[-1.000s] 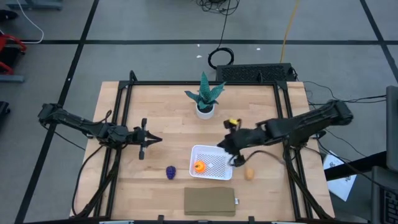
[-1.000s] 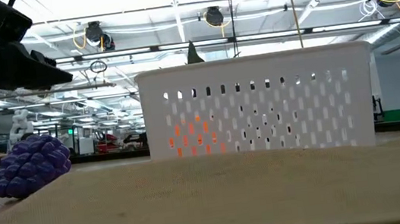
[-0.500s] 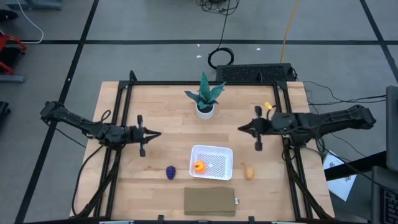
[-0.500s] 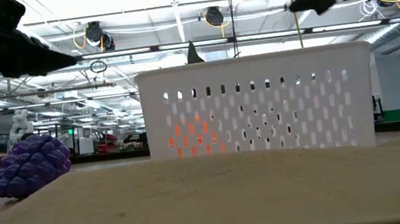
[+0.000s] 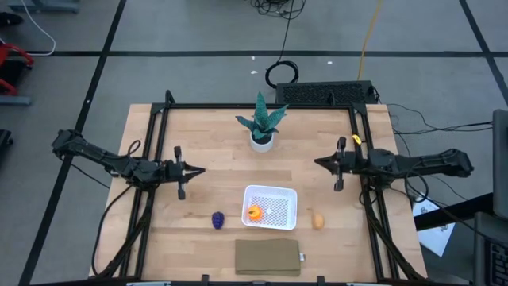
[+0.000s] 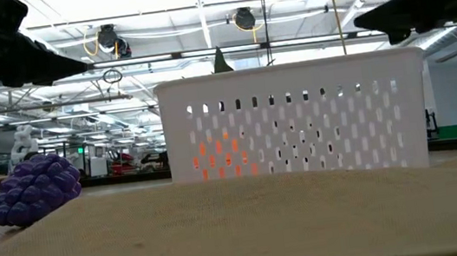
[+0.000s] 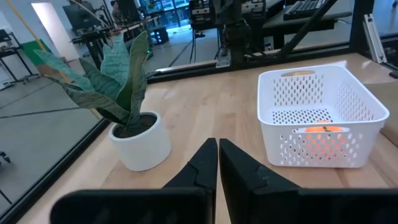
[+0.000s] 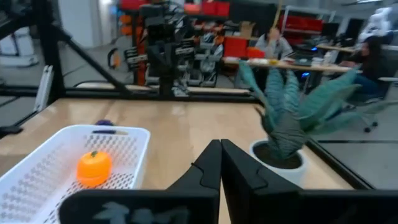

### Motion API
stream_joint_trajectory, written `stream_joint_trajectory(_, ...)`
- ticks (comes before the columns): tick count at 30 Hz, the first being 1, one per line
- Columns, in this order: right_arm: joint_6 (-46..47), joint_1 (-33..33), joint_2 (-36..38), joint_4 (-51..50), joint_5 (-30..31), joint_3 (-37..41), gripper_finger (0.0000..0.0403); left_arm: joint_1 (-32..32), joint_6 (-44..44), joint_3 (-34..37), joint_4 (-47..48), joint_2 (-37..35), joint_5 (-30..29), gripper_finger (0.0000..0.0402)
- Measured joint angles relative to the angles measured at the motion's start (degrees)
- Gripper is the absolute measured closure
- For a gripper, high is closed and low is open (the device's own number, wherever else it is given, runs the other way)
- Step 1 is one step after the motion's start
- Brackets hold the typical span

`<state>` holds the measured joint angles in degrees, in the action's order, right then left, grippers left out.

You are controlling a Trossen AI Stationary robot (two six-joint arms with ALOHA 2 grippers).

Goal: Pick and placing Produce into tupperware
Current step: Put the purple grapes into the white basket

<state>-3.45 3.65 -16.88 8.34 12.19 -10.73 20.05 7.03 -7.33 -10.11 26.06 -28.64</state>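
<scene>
The white tupperware [image 5: 290, 195] sits near the table's near edge, just right of the middle. The round orange piece [image 5: 254, 212] lies inside it, at its left side, and shows through the wall holes [image 6: 214, 154]. The purple bumpy piece [image 5: 218, 220] rests on the table left of the tupperware. The tan-yellow oval piece [image 5: 318, 221] rests on the table right of it. My left gripper [image 5: 196, 170] hovers shut over the table's left part. My right gripper [image 5: 317, 164] hovers shut over the right part, beyond the tupperware. Neither holds anything.
A teal potted plant [image 5: 260, 125] stands toward the far edge, between the two grippers. A flat brown slab [image 5: 268, 257] lies at the near edge, in front of the tupperware. Black frame rails [image 5: 159, 135] run along the table's left, right and far sides.
My right gripper has drawn back from the tupperware's right far corner toward the table's right and far edges. The orange piece has stayed in the tupperware. The purple and tan pieces have not moved.
</scene>
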Motion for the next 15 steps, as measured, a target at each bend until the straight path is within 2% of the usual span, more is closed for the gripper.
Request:
stream_joint_trajectory(6, 2.8, -2.0, 4.2, -1.2, -0.7, 1.1, 0.0403, 0.0, 0.2, 0.0, 0.0, 0.0, 0.0, 0.0380)
stream_joint_trajectory(11, 3.5, -2.0, 6.3, -1.4, -6.4, 1.1, 0.0403, 0.0, 0.7, 0.0, 0.5, 0.0, 0.1, 0.0380)
stream_joint_trajectory(15, 3.3, -2.3, 6.5, -3.6, -6.3, 1.1, 0.0403, 0.0, -0.7, 0.0, 2.0, 0.0, 3.9, 0.0380)
